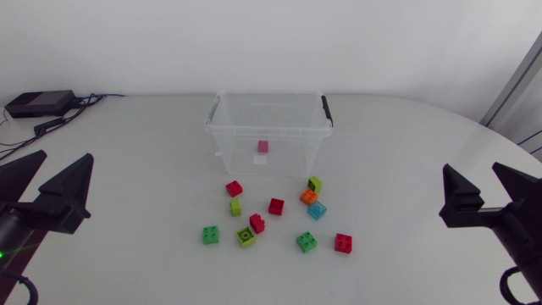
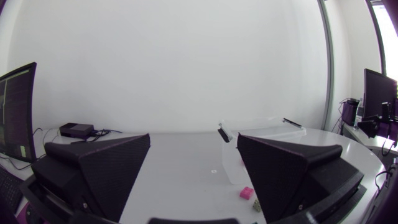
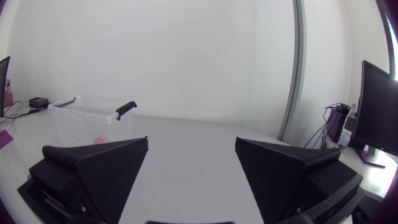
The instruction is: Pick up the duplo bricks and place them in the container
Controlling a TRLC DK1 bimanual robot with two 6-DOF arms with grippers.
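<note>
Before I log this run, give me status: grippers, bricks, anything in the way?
Left gripper open, right gripper open, both empty. One pink brick in container, other bricks loose in front. Nothing blocking.

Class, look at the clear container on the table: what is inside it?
Inside the container, one pink brick lies on its floor, with a small white patch beside it, too unclear to identify. The walls are clear, so nothing seems hidden.

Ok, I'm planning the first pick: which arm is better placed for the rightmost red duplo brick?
Probably the right. The red duplo brick lies at the scatter's end nearest the right gripper; the left gripper sits beyond all the others. Both are open and empty.
</note>
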